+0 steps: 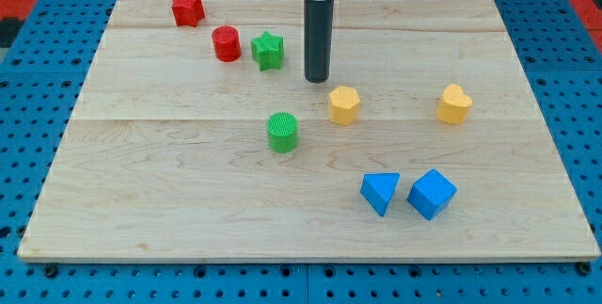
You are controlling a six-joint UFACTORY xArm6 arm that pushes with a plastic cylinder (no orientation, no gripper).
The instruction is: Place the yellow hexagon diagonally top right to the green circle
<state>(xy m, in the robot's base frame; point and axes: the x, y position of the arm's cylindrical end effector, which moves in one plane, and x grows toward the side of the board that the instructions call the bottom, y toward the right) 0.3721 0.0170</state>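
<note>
The yellow hexagon (344, 104) sits near the board's middle, right of and slightly above the green circle (282, 132). A gap of bare wood lies between them. My tip (317, 80) stands just up and left of the yellow hexagon, close to it but apart, and above and right of the green circle.
A green star (268, 50), a red circle (226, 43) and a red star (187, 8) lie at the upper left. A yellow heart-like block (454, 104) is at the right. A blue triangle (380, 192) and a blue cube (432, 193) sit at the lower right. The wooden board (141, 200) rests on blue pegboard.
</note>
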